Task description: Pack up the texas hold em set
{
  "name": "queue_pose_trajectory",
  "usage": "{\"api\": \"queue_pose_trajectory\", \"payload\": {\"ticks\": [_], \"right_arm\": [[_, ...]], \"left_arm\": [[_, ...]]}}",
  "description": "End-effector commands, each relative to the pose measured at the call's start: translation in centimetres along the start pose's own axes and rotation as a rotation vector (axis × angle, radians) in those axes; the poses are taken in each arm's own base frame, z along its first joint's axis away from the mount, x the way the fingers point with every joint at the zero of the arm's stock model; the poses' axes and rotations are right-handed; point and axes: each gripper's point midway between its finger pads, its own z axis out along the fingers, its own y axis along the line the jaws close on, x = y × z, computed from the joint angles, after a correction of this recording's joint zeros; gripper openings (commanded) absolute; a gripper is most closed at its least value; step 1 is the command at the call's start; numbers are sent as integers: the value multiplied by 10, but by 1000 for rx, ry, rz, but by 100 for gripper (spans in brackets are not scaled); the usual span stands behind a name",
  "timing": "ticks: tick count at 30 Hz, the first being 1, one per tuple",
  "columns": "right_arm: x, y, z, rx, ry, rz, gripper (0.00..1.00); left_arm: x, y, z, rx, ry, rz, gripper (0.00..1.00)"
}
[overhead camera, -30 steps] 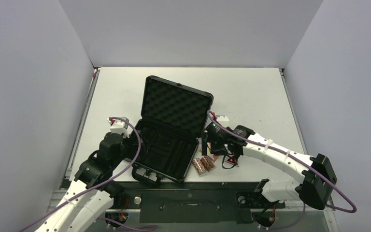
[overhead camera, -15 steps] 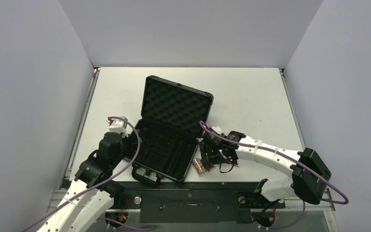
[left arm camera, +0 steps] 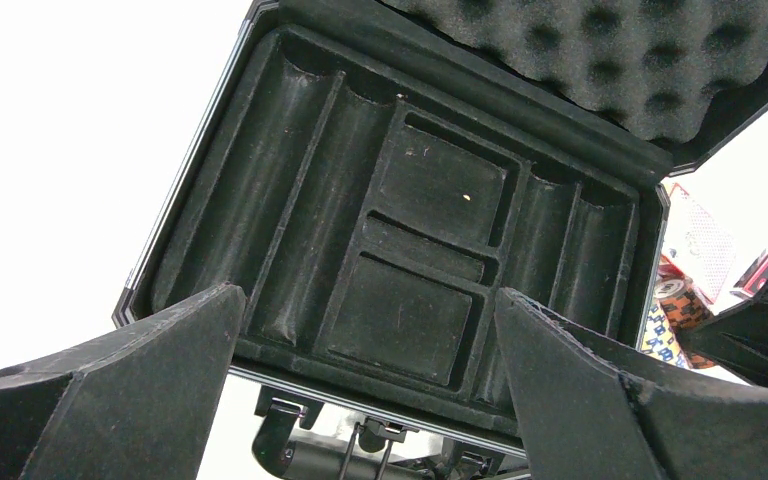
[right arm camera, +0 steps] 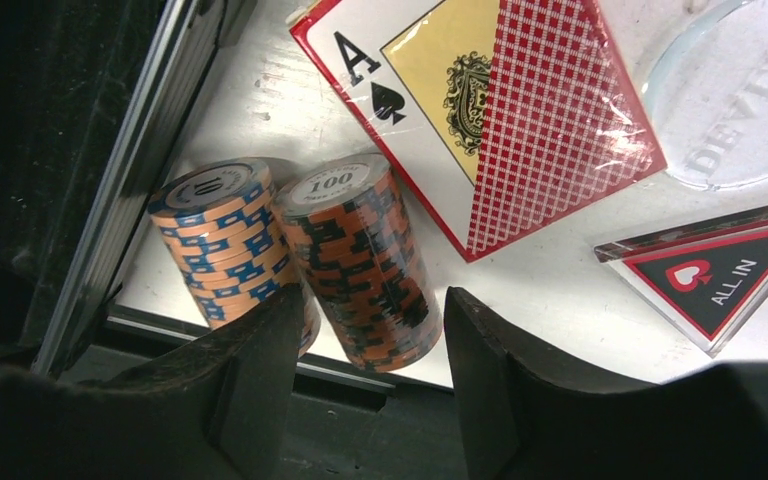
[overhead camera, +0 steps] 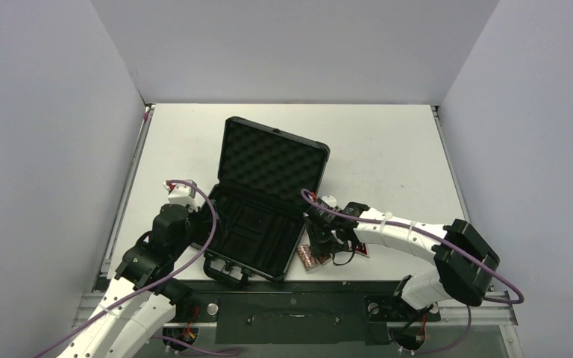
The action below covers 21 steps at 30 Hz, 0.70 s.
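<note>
The black case (overhead camera: 270, 159) lies open with its egg-crate foam lid up, and its moulded tray (left arm camera: 415, 245) is empty. Two chip rolls lie beside the case's right edge: an orange-blue one (right arm camera: 222, 245) and an orange-black one (right arm camera: 365, 260); both also show in the top view (overhead camera: 310, 259). My right gripper (right arm camera: 372, 302) is half open and closing, its fingers straddling the near end of the orange-black roll. The red checkered card box (right arm camera: 505, 120) and the red-black "ALL IN" triangle (right arm camera: 715, 280) lie just beyond. My left gripper (left arm camera: 368, 295) is open and empty over the case's front-left edge.
A clear round disc (right arm camera: 745, 95) with lettering lies right of the card box. The case's handle and latches (left arm camera: 360, 445) point at the near table edge (overhead camera: 343, 282), which runs right below the chip rolls. Grey walls enclose the table on three sides.
My right gripper has moved slightly toward the near edge, coming down over the chip rolls. The left arm and the case have not moved.
</note>
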Motion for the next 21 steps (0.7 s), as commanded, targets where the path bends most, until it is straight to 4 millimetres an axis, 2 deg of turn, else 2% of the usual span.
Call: {"api": "queue_pose_trajectory", "payload": {"ticks": [1, 8, 13, 16, 21], "right_arm": [[-3, -5, 10, 30, -23, -25, 50], [1, -9, 18, 54, -1, -44, 49], [0, -8, 20, 54, 7, -54, 45], [2, -8, 21, 56, 22, -58, 39], [7, -9, 19, 57, 36, -50, 37]], "left_arm": [[-20, -5, -8, 13, -57, -18, 96], [-20, -5, -7, 14, -58, -19, 96], [-20, -5, -7, 16, -57, -20, 96], [-20, -5, -7, 15, -56, -22, 96], [-20, -4, -6, 13, -56, -21, 96]]}}
